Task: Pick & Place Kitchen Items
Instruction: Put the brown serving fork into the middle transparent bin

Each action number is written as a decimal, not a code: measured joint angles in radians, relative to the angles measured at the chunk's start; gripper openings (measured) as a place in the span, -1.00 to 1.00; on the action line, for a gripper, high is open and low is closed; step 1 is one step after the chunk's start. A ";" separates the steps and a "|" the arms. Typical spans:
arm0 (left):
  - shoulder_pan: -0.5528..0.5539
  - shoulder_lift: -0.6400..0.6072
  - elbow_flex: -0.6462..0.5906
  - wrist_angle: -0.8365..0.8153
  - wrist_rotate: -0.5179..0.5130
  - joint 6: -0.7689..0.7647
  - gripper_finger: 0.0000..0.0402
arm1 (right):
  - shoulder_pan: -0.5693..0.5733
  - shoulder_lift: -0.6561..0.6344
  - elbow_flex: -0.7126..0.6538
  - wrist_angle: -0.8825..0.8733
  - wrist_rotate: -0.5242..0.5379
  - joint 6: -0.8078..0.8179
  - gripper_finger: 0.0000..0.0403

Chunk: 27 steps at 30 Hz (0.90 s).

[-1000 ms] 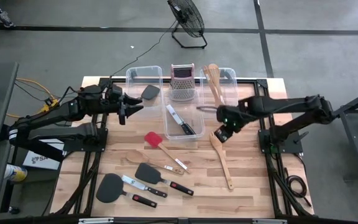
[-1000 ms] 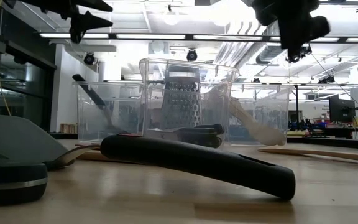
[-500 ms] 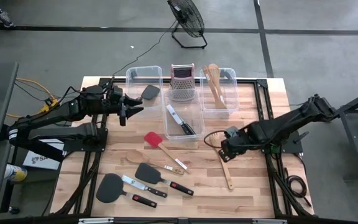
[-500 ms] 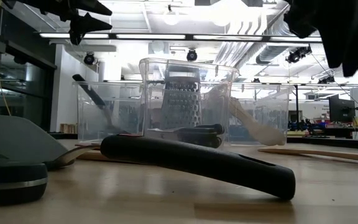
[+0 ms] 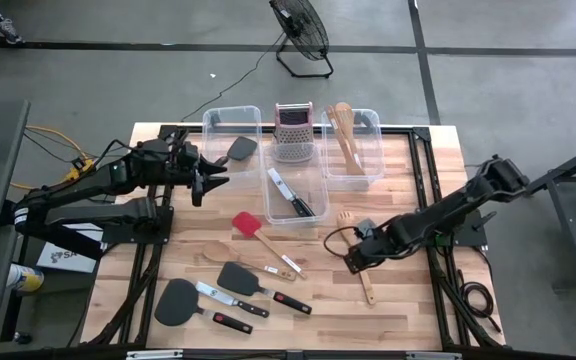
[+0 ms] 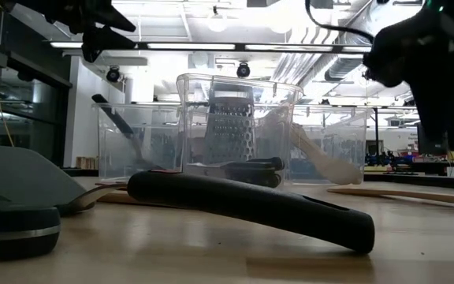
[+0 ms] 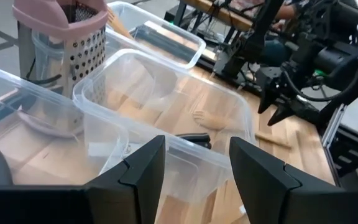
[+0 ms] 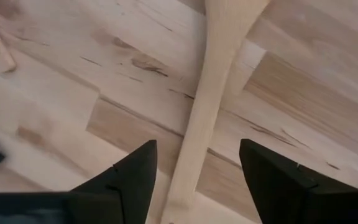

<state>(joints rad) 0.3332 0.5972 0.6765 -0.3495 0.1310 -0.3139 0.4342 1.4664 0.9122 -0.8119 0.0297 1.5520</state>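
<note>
the wooden fork [image 5: 359, 262] lies flat on the tabletop [image 5: 418, 300], right of centre, head toward the far bins. the right gripper [image 5: 354, 258] is low over its handle, fingers [image 8: 124, 180] open and straddling the shaft, likely lined up so a close would pinch it across its narrow width. it looks bound for the far right bin [image 5: 351, 146], where other wooden utensils [image 5: 342, 128] lie. the left gripper [image 5: 211, 177] hangs at the far left beside the left bin [image 5: 230, 124], fingers open, holding nothing.

Steel box grater [image 5: 292, 131] upright between clear bins [image 5: 231, 125]; black fan [image 5: 302, 34] on floor beyond table [image 5: 408, 310]
</note>
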 joint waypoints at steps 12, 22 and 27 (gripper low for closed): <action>0.000 0.000 0.000 -0.001 0.000 0.003 -0.12 | 0.000 0.183 0.000 0.069 -0.010 0.053 -0.06; 0.000 0.000 0.000 -0.001 0.000 0.003 -0.12 | 0.000 0.273 0.007 0.114 -0.023 0.093 -0.18; 0.000 0.000 0.000 -0.001 0.000 0.003 -0.12 | 0.000 0.293 0.008 0.106 -0.011 0.122 -0.32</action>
<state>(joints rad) 0.3336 0.5972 0.6765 -0.3508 0.1314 -0.3111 0.4339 1.7592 0.9199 -0.7057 0.0191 1.6737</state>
